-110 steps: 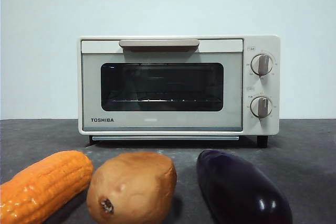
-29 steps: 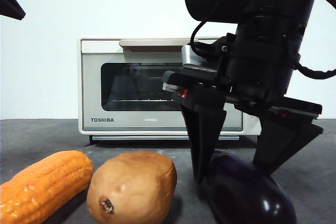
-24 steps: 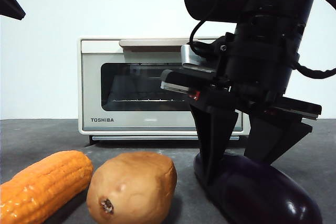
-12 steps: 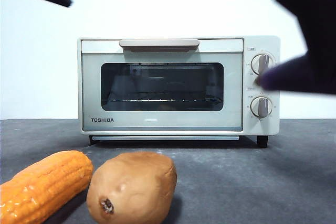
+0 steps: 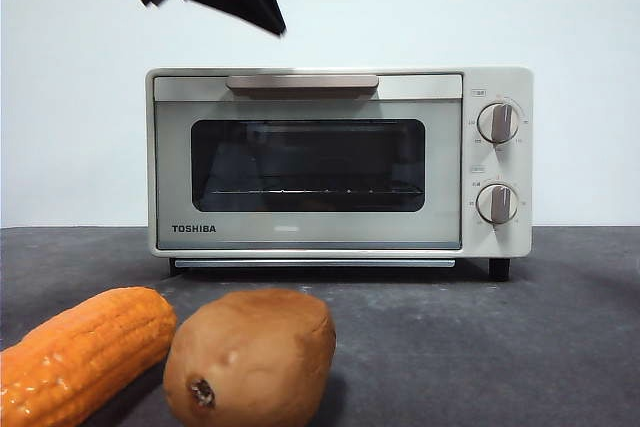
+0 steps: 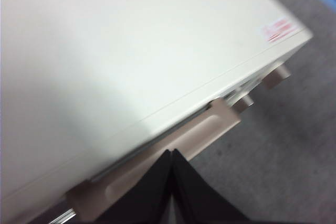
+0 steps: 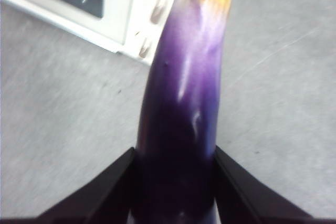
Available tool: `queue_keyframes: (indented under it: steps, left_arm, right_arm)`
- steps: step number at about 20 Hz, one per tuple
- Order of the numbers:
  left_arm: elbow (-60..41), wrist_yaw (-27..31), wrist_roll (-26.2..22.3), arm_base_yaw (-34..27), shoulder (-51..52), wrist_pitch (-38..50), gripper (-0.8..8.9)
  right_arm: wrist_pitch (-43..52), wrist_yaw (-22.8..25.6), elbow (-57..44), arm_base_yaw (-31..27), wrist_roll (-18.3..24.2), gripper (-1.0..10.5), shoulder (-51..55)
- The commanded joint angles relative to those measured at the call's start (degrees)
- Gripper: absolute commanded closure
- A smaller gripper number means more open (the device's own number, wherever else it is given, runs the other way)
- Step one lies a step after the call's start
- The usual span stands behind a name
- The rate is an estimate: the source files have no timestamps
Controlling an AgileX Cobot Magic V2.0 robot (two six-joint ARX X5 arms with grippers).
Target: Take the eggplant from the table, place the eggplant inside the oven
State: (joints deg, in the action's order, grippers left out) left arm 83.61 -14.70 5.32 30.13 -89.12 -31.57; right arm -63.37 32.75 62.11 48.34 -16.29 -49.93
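Eggplant point(image 7: 181, 129) clamped in the right end effector point(image 7: 176, 192), lifted off the surface point(image 5: 520, 337); left end effector point(image 6: 171, 182), jaws together, poised over the closed oven's point(image 5: 310, 162) handle point(image 6: 173, 148) at 12 o'clock, door unopened.

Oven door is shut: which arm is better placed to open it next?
Left, probably. The left gripper, jaws shut and empty, hovers above the oven close to its handle. The right gripper is clamped on the eggplant, off beside the oven.
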Motion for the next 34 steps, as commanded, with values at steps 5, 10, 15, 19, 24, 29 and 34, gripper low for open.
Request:
queue_keyframes:
  steps: [5,10,15,19,24,29,34]
  left_arm:
    - [3.54,6.4,-6.56,2.82,-6.56,-2.38,8.09]
    - [3.56,6.21,-7.65,4.42,-6.88,-8.81,8.1]
    - [4.02,5.86,-7.74,8.09,-6.69,-20.68,8.09]
    - [4.02,5.9,-7.19,11.54,-5.66,-24.59,8.09]
    - [3.82,8.44,-5.9,12.74,-1.79,-24.11,8.09]
    - [-3.74,13.75,-3.17,10.25,5.75,-18.45,8.1]
    - [-20.79,13.77,1.36,4.24,19.43,-8.04,8.1]
  right_arm:
    - [0.39,2.08,0.96,0.55,-0.9,8.2,3.28]
    - [0.48,2.01,0.96,0.55,-0.87,8.2,3.3]
    - [1.46,1.36,0.96,0.57,-0.81,8.2,3.23]
    - [2.64,-4.61,0.96,0.57,2.1,8.2,3.23]
    - [6.47,-16.26,0.94,0.57,8.02,8.2,2.78]
    - [10.27,-24.61,0.94,0.57,13.75,8.2,1.68]
    - [15.28,-31.56,0.96,0.57,18.64,8.2,-2.64]
